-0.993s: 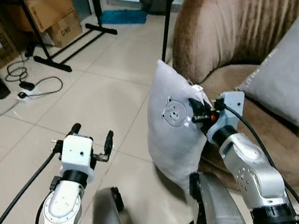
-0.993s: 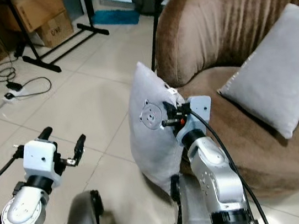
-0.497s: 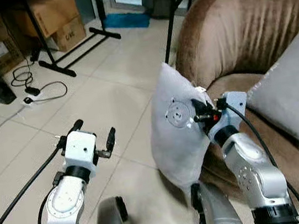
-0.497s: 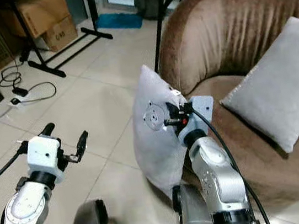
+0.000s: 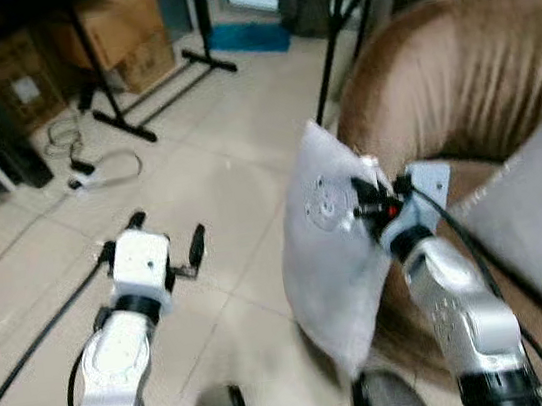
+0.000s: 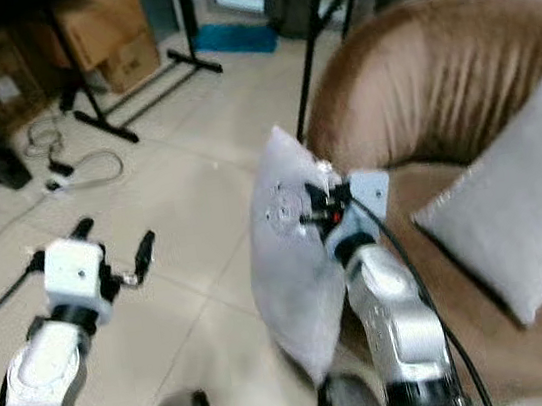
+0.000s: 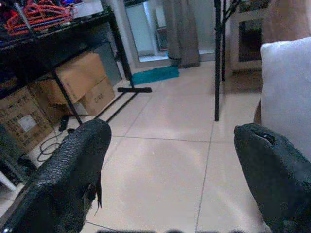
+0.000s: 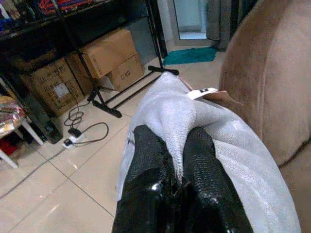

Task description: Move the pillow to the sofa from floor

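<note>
A light grey pillow (image 5: 332, 245) hangs upright off the floor, just left of the brown sofa (image 5: 457, 86). My right gripper (image 5: 365, 202) is shut on its upper edge; in the right wrist view both black fingers (image 8: 150, 160) pinch a fold of the grey pillow (image 8: 228, 145). My left gripper (image 5: 165, 240) is open over the bare tiles, well left of the pillow, with nothing between its fingers (image 7: 73, 170). A second grey pillow (image 5: 540, 216) leans on the sofa seat at the right.
Cardboard boxes (image 5: 115, 28) sit under a black rack at the back left. A black stand's feet (image 5: 168, 81) and a cable with a power strip (image 5: 84, 169) lie on the tiles. A table leg (image 5: 327, 23) stands behind the sofa. A teal mat (image 5: 248, 37) lies by the doorway.
The whole picture has shifted and blurred, so the camera has moved. The pillow stays in my right gripper and sits slightly higher beside the sofa. The left gripper stays open.
</note>
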### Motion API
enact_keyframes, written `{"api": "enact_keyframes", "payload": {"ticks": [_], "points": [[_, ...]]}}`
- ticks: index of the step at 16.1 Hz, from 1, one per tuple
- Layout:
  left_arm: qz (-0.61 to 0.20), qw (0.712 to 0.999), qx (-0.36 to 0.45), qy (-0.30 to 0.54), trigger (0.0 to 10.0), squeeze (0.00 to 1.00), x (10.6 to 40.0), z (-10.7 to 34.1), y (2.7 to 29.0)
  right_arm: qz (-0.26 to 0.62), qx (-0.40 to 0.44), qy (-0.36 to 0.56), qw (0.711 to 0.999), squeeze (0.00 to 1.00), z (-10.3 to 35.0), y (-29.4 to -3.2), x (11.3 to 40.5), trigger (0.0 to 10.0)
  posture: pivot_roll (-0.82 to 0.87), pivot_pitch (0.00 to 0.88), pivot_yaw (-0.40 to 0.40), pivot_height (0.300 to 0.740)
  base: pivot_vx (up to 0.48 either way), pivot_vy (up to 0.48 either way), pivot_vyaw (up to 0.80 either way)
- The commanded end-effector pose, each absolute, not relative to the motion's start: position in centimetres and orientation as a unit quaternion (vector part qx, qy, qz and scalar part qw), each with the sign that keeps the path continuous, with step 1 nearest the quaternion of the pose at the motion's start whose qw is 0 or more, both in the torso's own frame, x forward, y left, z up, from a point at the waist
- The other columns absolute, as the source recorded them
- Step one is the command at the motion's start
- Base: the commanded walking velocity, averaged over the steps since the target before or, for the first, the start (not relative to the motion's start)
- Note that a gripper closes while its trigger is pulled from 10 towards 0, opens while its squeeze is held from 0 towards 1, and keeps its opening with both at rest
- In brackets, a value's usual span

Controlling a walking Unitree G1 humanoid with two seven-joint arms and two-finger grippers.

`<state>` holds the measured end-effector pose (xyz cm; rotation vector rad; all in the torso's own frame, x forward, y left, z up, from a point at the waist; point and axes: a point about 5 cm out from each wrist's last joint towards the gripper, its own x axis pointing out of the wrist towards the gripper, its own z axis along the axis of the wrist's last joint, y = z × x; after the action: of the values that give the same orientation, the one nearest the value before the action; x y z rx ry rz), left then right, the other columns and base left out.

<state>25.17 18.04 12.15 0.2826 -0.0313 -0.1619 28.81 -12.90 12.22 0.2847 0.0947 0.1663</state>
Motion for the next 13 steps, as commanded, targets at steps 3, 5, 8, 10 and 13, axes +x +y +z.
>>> {"api": "enact_keyframes", "payload": {"ticks": [3, 5, 8, 10, 13], "points": [[-0.073, 0.987, 0.142, -0.017, 10.0, 0.33, 25.25, 12.3, 18.2, 0.08, 0.138, 0.01, 0.987, 0.0, 13.81, -13.07, 29.18, 10.0, 0.08, 0.0, -0.027, 0.74, 0.0, 0.0, 0.0], [-0.073, 0.987, 0.142, -0.016, 10.0, 0.32, 25.22, 12.3, 18.21, 0.077, 0.14, 0.011, 0.987, 0.0, 13.8, -13.13, 29.15, 10.0, 0.08, 0.0, -0.027, 0.74, 0.0, 0.0, 0.0], [-0.073, 0.986, 0.147, -0.012, 10.0, 0.32, 25.28, 12.22, 18.22, 0.063, 0.15, 0.017, 0.986, 0.0, 13.54, -13.44, 29.29, 10.0, 0.08, 0.0, -0.025, 0.74, 0.0, 0.0, 0.0], [-0.073, 0.986, 0.148, -0.013, 10.0, 0.26, 25.34, 12.26, 18.2, 0.055, 0.162, 0.016, 0.985, 0.0, 13.43, -13.57, 29.27, 10.0, 0.08, 0.0, -0.018, 0.74, 0.0, 0.0, 0.0], [-0.076, 0.986, 0.145, -0.018, 10.0, 0.24, 25.68, 12.58, 18.16, 0.033, 0.163, 0.024, 0.986, 0.0, 12.97, -13.99, 29.25, 10.0, 0.08, 0.0, -0.007, 0.74, 0.0, 0.0, 0.0]]}}
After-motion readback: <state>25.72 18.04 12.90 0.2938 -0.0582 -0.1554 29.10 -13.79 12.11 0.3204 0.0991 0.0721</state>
